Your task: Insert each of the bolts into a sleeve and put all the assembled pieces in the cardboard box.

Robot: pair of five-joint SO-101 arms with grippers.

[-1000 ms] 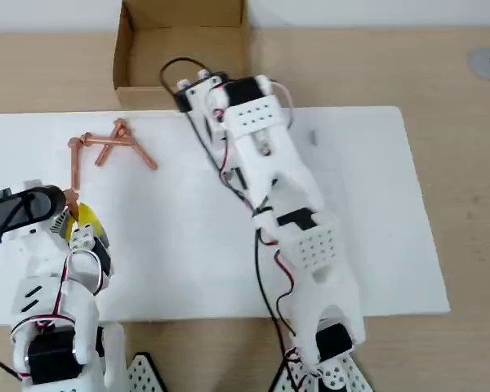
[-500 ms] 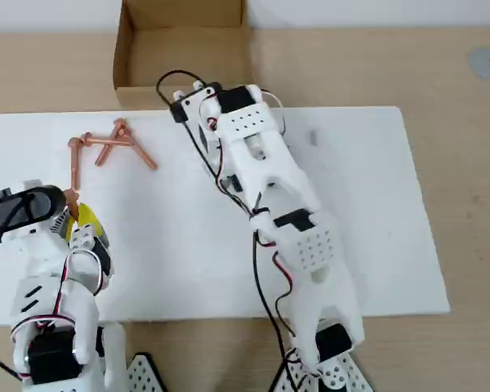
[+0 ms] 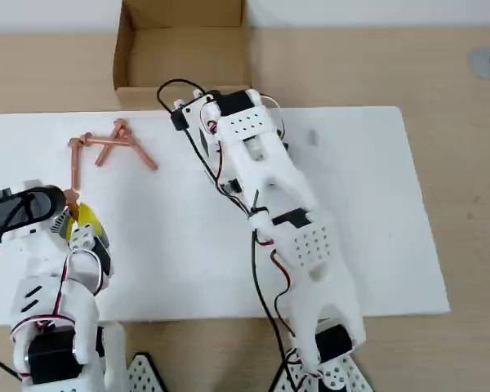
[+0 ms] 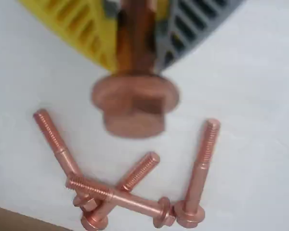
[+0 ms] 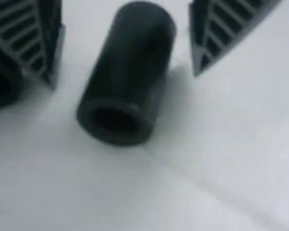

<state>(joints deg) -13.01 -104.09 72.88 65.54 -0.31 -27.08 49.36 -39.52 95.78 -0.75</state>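
My left gripper [image 4: 135,50] is shut on the shank of a copper bolt [image 4: 135,103], whose flanged head points at several loose copper bolts [image 4: 130,192] on the white sheet. From above, that held bolt [image 3: 73,167] sticks out of the left gripper [image 3: 73,204] toward the bolt pile [image 3: 118,143]. My right gripper [image 5: 125,72] is open, with a black sleeve [image 5: 130,53] lying on its side between the ribbed fingers [image 5: 221,29]. A second black sleeve [image 5: 0,86] lies just outside one finger. The cardboard box [image 3: 122,49] stands open at the back.
The white sheet [image 3: 376,212] covers part of the wooden table. The right arm [image 3: 269,188] stretches diagonally across the sheet's middle, its wrist close to the box's front wall. A grey disc [image 3: 486,61] lies at the far right on the table.
The right arm's wrist has shifted a little left and back from the box. The left arm and its bolt have not moved.
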